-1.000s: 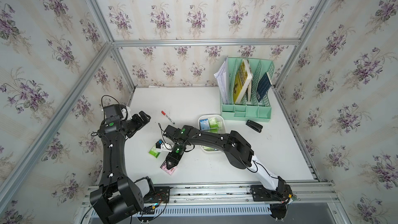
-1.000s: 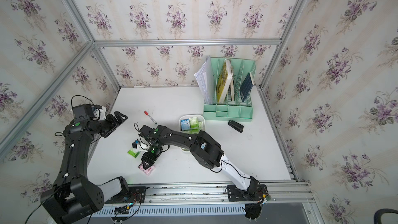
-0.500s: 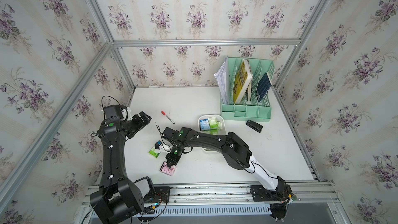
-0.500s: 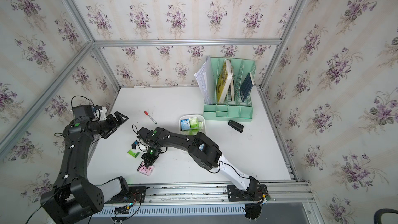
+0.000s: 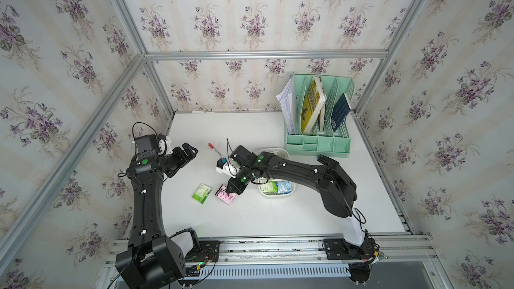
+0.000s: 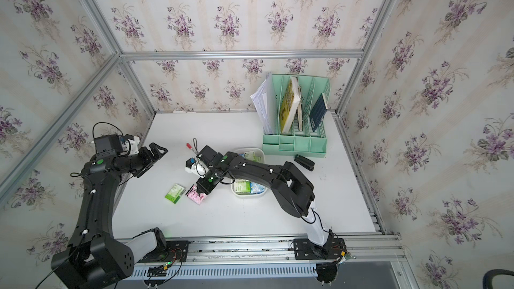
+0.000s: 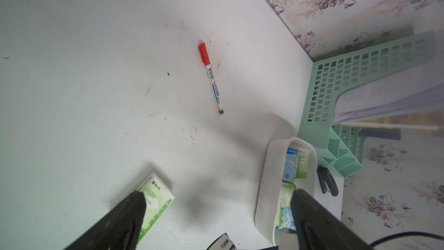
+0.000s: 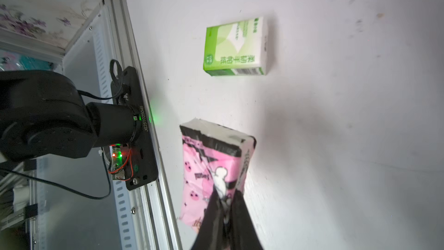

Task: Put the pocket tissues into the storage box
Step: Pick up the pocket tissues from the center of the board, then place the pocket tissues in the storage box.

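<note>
My right gripper (image 5: 231, 188) (image 6: 201, 189) (image 8: 225, 196) is shut on one end of a pink pocket-tissue packet (image 5: 227, 198) (image 6: 196, 198) (image 8: 211, 162), bunching its wrapper; the packet hangs tilted just left of the storage box. A green-and-white packet (image 5: 201, 193) (image 6: 174, 193) (image 8: 236, 46) (image 7: 157, 200) lies flat on the table further left. The white storage box (image 5: 278, 194) (image 6: 247, 196) (image 7: 265, 188) holds green and light blue packets (image 5: 283, 187) (image 7: 291, 162); the right arm covers its middle. My left gripper (image 5: 191, 151) (image 6: 159, 150) (image 7: 217, 197) hovers open at the table's left side.
A red-capped marker (image 5: 214, 148) (image 7: 211, 78) lies behind the right wrist. The mint-green file organiser (image 5: 317, 140) (image 6: 294, 143) with books stands at the back right. A black stapler (image 6: 304, 162) lies in front of it. The front rail (image 5: 267, 243) edges the table.
The right gripper has shut on the pink packet near the table's front and carried it back and to the right, toward the storage box. The left arm has not moved.
</note>
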You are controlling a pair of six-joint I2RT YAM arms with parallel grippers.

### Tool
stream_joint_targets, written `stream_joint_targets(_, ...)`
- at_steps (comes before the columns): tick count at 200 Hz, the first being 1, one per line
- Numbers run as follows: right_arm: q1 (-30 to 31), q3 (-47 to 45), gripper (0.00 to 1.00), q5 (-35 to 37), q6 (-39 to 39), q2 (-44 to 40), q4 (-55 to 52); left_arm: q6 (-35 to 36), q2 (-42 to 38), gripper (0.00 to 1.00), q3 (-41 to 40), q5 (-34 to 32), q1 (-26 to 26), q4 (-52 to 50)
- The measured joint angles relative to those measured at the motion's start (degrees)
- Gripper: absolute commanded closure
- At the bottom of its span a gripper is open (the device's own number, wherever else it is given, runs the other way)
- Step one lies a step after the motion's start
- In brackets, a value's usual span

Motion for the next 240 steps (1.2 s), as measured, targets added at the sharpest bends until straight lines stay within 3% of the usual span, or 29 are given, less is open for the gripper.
stream_joint_targets(50, -11.3, -13.9, 1.0, 1.9, 4.0, -15.5, 5.9, -2.9, 4.3, 0.01, 2.8, -2.4, -13.9, 3.8)
stream_joint_targets(93, -24.5, -24.0, 1.0, 5.3, 7.6, -27.3, 6.3, -4.2, 13.3, 0.01, 8.0, -6.4, -26.7, 7.7)
stream_joint_targets(114, -27.3, -30.1, 1.0, 7.1, 9.2, -31.9, 5.5, -4.1, 18.1, 0.01, 11.1, -7.3, -31.1, 9.5)
stream_joint_targets(166, -29.8, -38.6, 1.0, 10.8, 16.4, -34.8, 4.8, -3.8, 24.4, 0.01, 16.0, -7.5, -33.7, 11.3)
stream_joint_targets(240, -30.2, -34.0, 1.0, 10.9, 15.5, -28.9, 3.2, -2.3, 24.9, 0.01, 16.0, -7.8, -34.0, 11.2)
